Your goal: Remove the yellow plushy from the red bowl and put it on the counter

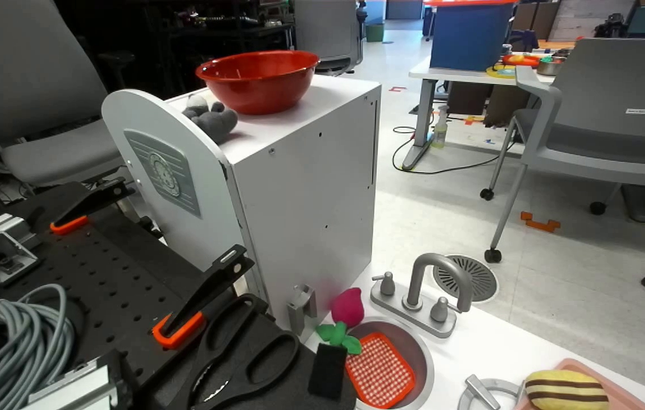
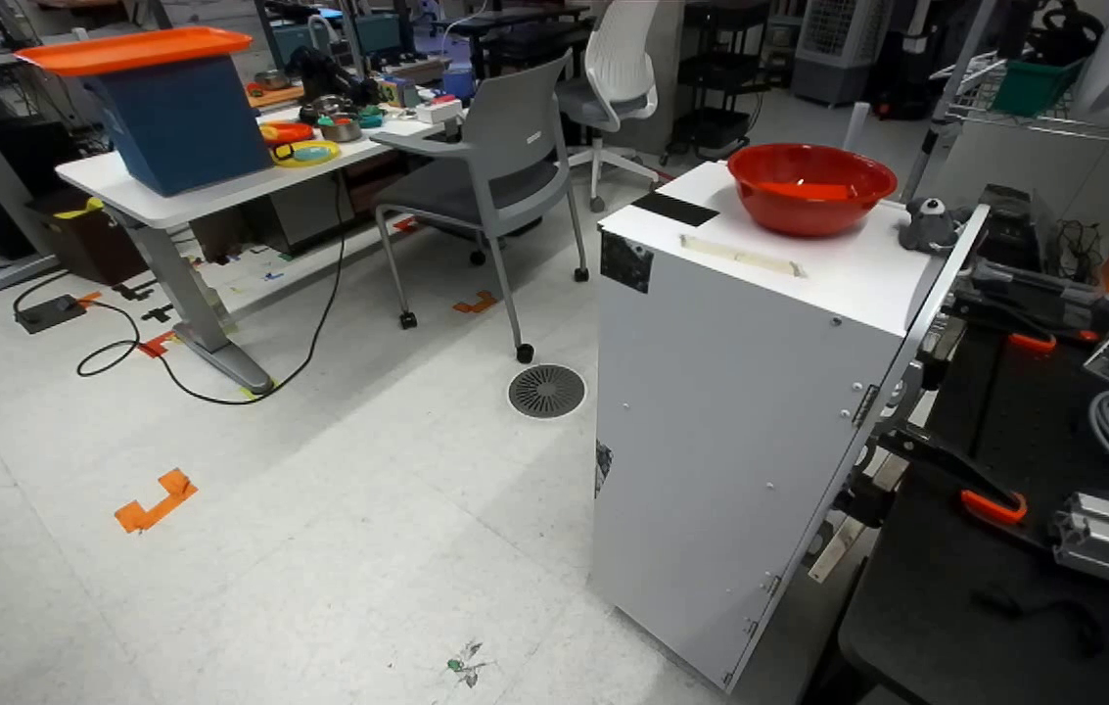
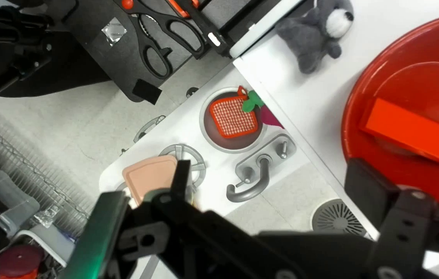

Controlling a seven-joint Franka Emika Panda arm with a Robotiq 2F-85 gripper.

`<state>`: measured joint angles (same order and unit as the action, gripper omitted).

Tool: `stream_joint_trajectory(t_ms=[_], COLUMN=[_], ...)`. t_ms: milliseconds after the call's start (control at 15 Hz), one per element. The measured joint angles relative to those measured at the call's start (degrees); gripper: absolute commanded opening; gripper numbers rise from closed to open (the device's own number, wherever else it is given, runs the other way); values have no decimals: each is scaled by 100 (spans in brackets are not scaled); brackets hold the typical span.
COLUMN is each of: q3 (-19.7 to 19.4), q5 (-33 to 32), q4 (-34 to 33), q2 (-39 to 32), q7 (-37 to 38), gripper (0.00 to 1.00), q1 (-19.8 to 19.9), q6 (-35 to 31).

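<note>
In an exterior view, the yellow plushy (image 1: 566, 388), cut off by the lower frame edge, was located on the pink tray (image 3: 151, 174) on the counter (image 1: 479, 341). In the wrist view, it was largely concealed behind the gripper (image 3: 271, 180); the red bowl (image 3: 409, 89) was cropped at the right. The gripper was pointed downward from above counter level; arm pose was otherwise indeterminate. The jaws were spread wide; contact with the bowl could not be confirmed.
</note>
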<state>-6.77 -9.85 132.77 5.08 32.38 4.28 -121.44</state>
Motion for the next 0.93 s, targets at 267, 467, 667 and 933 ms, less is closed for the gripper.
stream_joint_trajectory(t_ms=[267, 467, 667, 933], q3=[173, 199, 199, 199], q5=[7, 7, 7, 7], q4=[487, 668, 681, 681], q2=[539, 702, 710, 710], q7=[118, 118, 117, 117], gripper=[100, 100, 100, 100], q1=[3, 3, 5, 5], q6=[-476, -631, -646, -648])
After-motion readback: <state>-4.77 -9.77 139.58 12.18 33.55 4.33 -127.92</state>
